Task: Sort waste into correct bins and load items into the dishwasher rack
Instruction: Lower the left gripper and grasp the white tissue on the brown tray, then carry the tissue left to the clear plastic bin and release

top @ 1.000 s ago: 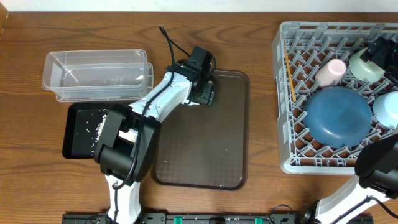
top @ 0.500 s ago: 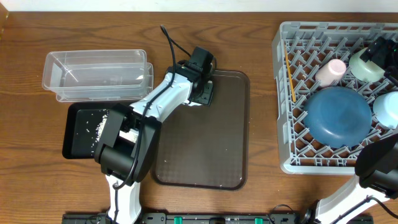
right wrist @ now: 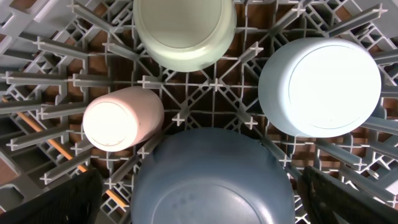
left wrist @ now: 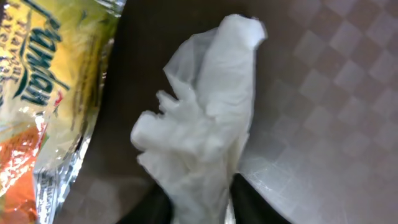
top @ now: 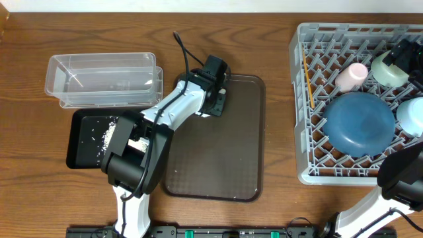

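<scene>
The left hand [left wrist: 196, 208] was closing on the tissue [left wrist: 202, 118] over the tray [left wrist: 317, 87], apparently on a thin fold, so it could slip free or drag the wrapper [left wrist: 50, 87] just beside it. The right hand [right wrist: 200, 204] hung released above the rack [right wrist: 205, 93].

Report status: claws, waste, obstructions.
Left claw closing on crumpled tissue at brown serving tray. Right claw open, empty, above loaded dishwasher rack. Snack wrapper beside tissue, ungripped. Rice in black tray.
</scene>
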### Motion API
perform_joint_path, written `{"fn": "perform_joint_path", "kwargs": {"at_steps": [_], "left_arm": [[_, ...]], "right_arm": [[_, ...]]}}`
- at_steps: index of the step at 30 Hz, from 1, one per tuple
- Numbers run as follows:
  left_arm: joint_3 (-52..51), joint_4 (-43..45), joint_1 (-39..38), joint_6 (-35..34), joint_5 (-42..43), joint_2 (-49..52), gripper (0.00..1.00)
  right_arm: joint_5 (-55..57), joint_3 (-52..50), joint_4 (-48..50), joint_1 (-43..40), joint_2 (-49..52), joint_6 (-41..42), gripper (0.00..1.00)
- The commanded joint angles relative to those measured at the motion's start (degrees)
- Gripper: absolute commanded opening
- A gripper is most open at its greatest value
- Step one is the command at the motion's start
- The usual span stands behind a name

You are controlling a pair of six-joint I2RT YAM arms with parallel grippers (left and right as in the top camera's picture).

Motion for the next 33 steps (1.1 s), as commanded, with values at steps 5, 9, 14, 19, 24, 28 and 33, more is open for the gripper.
{"fn": "perform_joint_path", "kwargs": {"at_steps": [5, 9, 14, 19, 24, 28, 33], "left_arm": [[0.70, -0.31, -0.35, -0.85, -0.61, -1.09, 0.06], [1.14, -0.15, -0.26, -4.02, -0.68, -7.21, 0.07], [1.14, 1.09, 1.22, -5.95, -1.97, -17.18, 0.06], [1.14, 1.38, 6.49, -11.56, -9.05, -24.00, 0.06], [1.05, 1.33, 15.04, -18.49, -9.77, -24.48, 0.06], [1.05, 1.38, 21.66, -24.52, -9.77, -22.62, 0.06], [1.05, 2.47, 28.68, -28.70, -9.75, -19.98, 0.17]], "right_arm": [[0.15, -0.04, -0.02, -0.70, -0.35, 0.74, 0.99], [0.15, -0.04, -0.02, -0.70, -0.35, 0.74, 0.99], [0.15, -0.04, -0.02, -0.66, -0.35, 0.74, 0.99], [0.13, -0.04, -0.04, -0.70, -0.35, 0.74, 0.99], [0.15, -0.04, -0.02, -0.68, -0.35, 0.74, 0.99], [0.15, -0.04, -0.02, -0.70, -0.35, 0.74, 0.99], [0.13, -0.04, -0.02, -0.70, -0.35, 0.74, 0.99]]}}
